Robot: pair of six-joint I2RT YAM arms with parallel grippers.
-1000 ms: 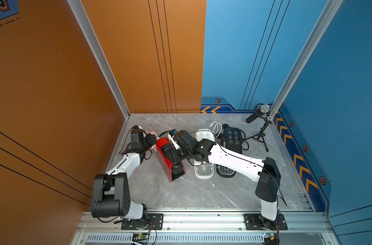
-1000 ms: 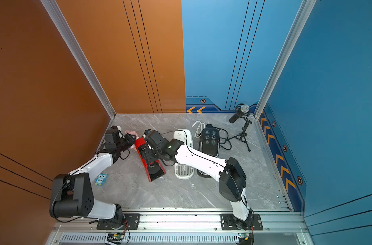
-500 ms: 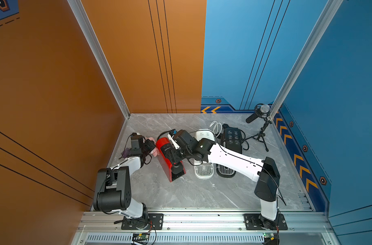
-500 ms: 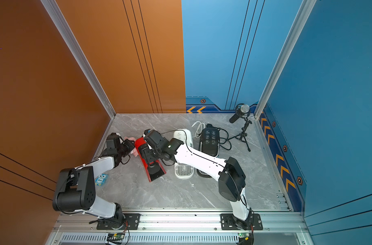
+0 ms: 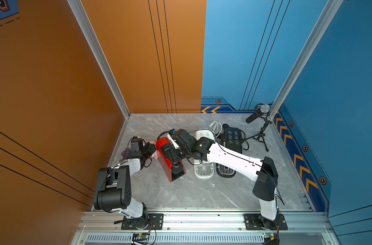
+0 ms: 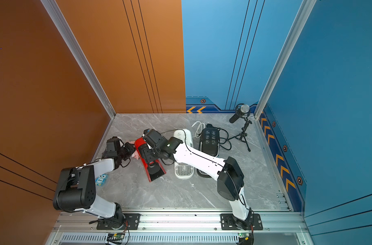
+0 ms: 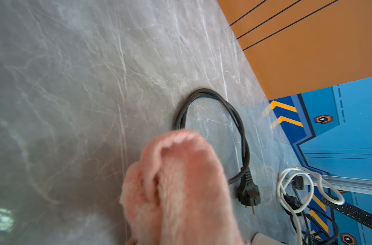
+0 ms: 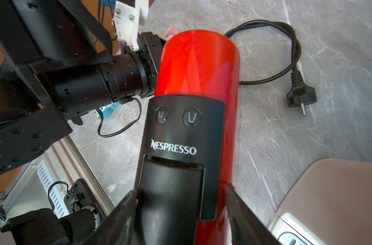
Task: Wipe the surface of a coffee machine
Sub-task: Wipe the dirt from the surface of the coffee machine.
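Red machine (image 8: 199,63): it stands left of the bench's middle, askew, with its tray end toward the front edge. You see a glossy, rounded red shell and a matte black front with two round buttons and white Nespresso lettering.
Right gripper (image 8: 181,214): your dark fingers (image 8: 121,214) straddle the black front, one on each side. As far as the wrist view shows they press against it, so it grips the red machine.
Left gripper (image 5: 152,149): clenched on the cloth at the red machine's left flank, toward the bench's left edge. In the wrist view the cloth hides its fingers.
Cloth (image 7: 181,191): pink, fluffy, bunched into a soft lump. It sits hard by the red shell, and you cannot tell whether it touches.
Bench (image 5: 181,191): a smooth grey slab with marble veining, faintly glossy.
Black cord (image 8: 295,53): a thin rubbery loop lying flat behind the red machine, ending in a round two-pin plug (image 8: 301,95).
White machine (image 5: 204,135): smooth rounded plastic, just right of the red one, with a slotted tray in front. The right arm (image 5: 234,161) crosses over it.
Black machine (image 5: 232,135): beside the white one on its right, with six pale icons on its flat top.
White cable (image 5: 216,126): coiled between those two, at their backs.
Microphone (image 5: 260,111): mesh-headed, on a slim black tripod in the back right corner.
Blue packet (image 6: 100,179): small and printed, near the left edge.
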